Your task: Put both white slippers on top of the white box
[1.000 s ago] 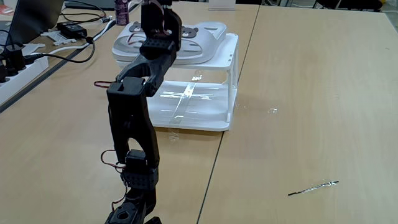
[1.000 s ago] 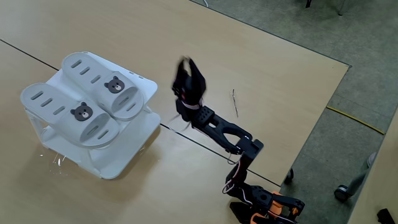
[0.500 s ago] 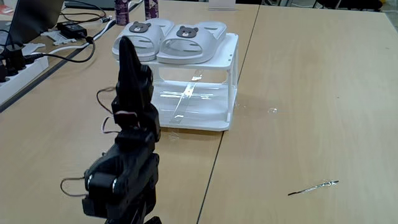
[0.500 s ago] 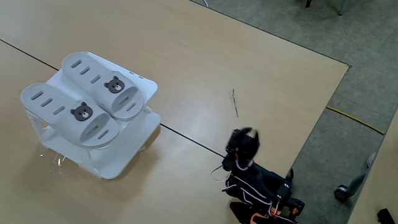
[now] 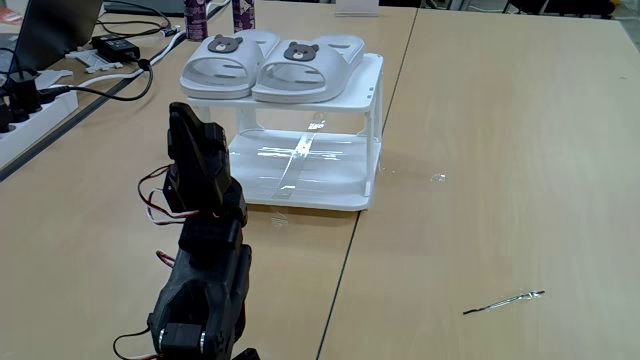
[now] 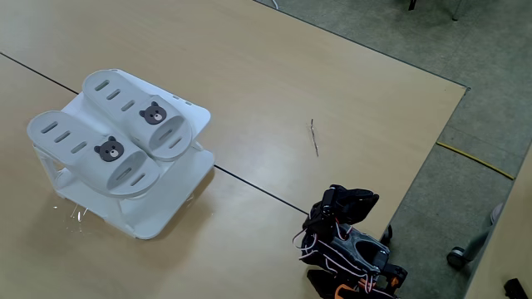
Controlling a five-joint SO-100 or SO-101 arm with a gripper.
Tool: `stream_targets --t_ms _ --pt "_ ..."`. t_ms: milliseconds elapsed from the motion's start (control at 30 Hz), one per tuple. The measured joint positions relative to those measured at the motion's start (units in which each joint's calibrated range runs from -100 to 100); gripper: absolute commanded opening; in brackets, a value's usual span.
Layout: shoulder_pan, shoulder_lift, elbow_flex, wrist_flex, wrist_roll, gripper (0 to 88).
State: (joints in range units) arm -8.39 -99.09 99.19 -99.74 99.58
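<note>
Pair of off-white rubber slide slippers with grey-brown bear-face badges, side by side and touching atop white plastic two-tier rack with ribbed top and open sides — no legible writing or brand. Black two-finger gripper folded back over arm base, well apart from rack; jaw state impossible to tell. Nearby: thin metal pin on wooden table; cables and power strip cut off at left edge.

Around me, pale wood tables butt together at a dark seam; upper left, cables and a power strip — grey carpet at right.
</note>
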Motion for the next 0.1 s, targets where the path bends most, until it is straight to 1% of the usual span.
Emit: stream_targets --t_ms 100 --pt "0.0 0.0 0.0 0.0 0.0 0.7"
